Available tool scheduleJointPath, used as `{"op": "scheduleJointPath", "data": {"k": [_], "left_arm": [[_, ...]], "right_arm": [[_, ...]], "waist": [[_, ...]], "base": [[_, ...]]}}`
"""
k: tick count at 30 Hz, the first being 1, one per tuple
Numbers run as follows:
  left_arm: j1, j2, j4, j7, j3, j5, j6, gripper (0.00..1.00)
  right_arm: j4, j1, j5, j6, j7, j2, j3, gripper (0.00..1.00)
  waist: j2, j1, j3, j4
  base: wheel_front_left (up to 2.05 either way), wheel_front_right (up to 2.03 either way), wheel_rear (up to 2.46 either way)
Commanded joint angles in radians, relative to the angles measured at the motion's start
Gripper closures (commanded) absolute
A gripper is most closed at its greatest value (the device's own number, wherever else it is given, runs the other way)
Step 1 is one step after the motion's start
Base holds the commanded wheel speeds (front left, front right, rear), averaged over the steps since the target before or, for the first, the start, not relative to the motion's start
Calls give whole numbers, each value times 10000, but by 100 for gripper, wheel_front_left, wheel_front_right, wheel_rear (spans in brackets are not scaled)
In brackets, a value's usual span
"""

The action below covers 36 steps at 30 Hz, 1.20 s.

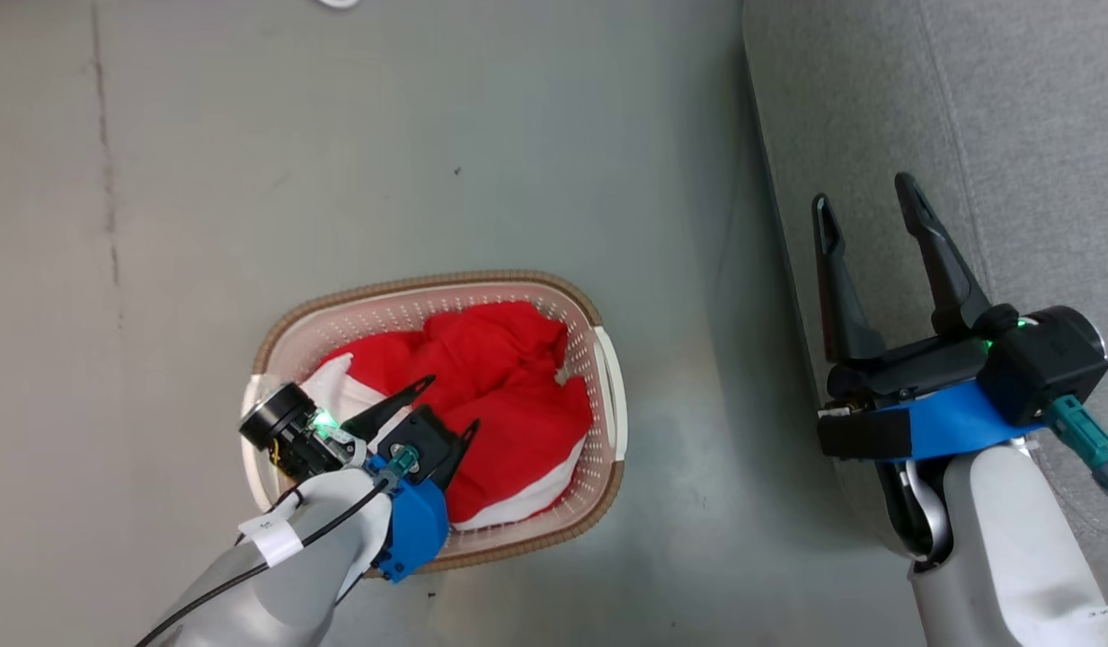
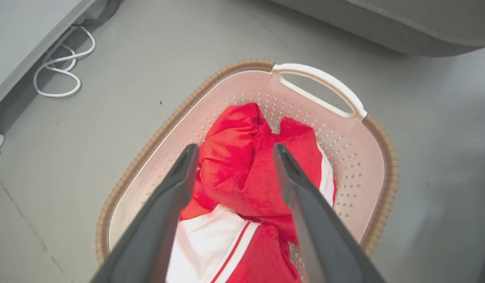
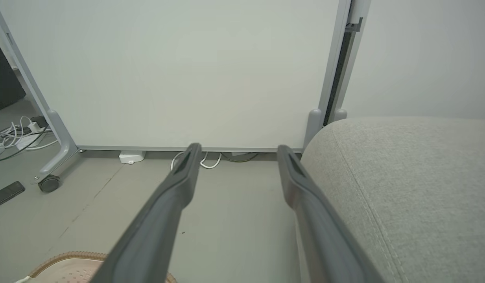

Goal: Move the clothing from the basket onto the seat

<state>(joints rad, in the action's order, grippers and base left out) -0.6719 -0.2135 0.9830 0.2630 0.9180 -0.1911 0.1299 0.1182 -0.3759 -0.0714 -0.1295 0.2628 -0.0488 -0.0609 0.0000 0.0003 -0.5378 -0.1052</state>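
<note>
I hold the left gripper (image 1: 450,403) over the basket (image 1: 428,280), its 2 fingers spread above the red clothes (image 1: 504,359) heaped inside, placed for a grab. The right gripper (image 1: 864,190), likewise spread and empty, hangs at the sofa (image 1: 1012,135) edge, right of the basket

The clothing (image 1: 509,377) is lying in the basket (image 1: 428,280) (on the floor (image 1: 428,135)) just below the left gripper (image 1: 451,402); the seat (image 1: 1012,108) is sitting beneath the right gripper (image 1: 863,190), well apart.
</note>
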Motion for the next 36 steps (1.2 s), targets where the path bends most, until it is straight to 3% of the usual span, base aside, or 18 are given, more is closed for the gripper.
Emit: {"op": "scheduleJointPath", "data": {"k": [1,9,14,27,36], "left_arm": [[-277,-52,96,27,95,-86,5,0],[-965,70,1560,-278,2149,-894,6,0],[-1214,42,2060,-1083,3074,-1438,4,0],[-1458,-239,2178,-3102,3615,-2138,6,0],[-1999,-283,2429,-3598,3643,-1983,6,0]], "right_arm": [[-72,-197,-19,-22,31,-29,-9,0],[-289,-577,-93,-21,31,-29,-31,0],[-419,-735,-173,-21,31,-29,-33,0],[-650,-964,-335,-21,31,-29,-34,0],[-922,-1097,-306,-21,31,-29,12,0]], "waist": [[0,-3,-305,-112],[0,-3,-1183,-294],[0,-3,-1583,-421],[0,-3,-2401,-634],[0,-3,-3082,-720]], "base": [[0,0,0],[0,0,0],[0,0,0],[0,0,0],[0,0,0]]}}
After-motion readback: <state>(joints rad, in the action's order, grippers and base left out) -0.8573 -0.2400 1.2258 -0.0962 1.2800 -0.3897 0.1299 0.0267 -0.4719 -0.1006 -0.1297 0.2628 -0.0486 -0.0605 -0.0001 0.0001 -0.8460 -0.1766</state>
